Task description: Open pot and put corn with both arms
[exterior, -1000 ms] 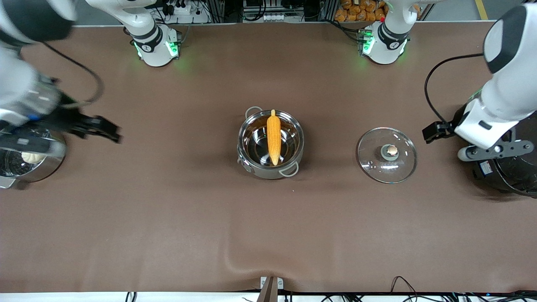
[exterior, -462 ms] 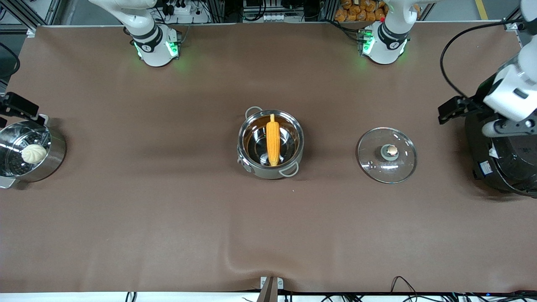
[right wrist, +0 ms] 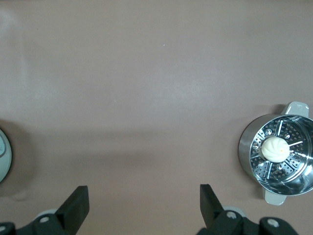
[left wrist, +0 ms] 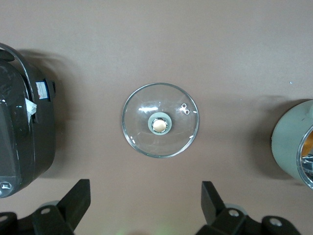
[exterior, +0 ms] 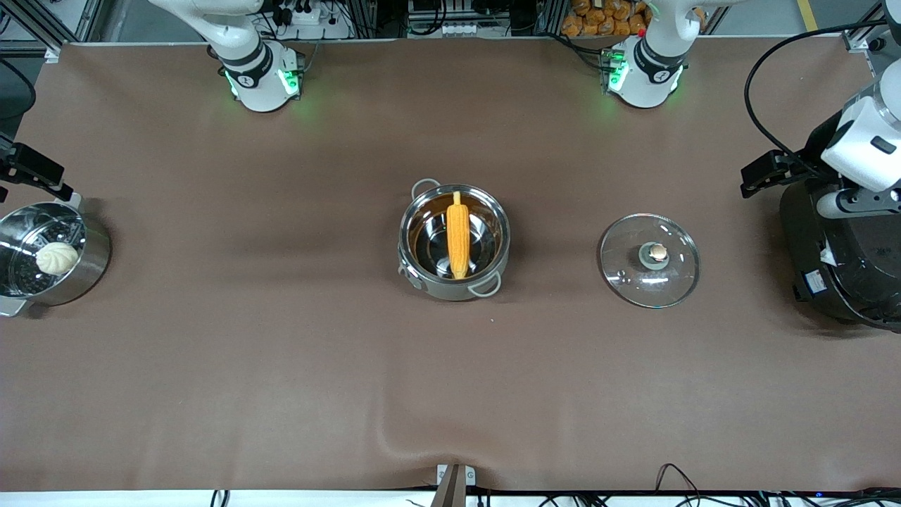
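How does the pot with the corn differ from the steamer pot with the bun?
The pot holds the corn and sits mid-table; the steamer pot holds a white bun at the right arm's end. The pot's inside is smooth; the steamer pot's is perforated. Both are lidless steel.

Both arms are glossy white with black joint bands; each base (exterior: 259, 77) (exterior: 644, 74) glows green at the table's top edge and carries a small round black mark. A black cable (exterior: 764, 84) loops along the left arm. Each tool (left wrist: 144, 208) (right wrist: 144, 208) has black wedge-shaped fingers (left wrist: 74, 198) (right wrist: 73, 203) on grey mounts with small screws.
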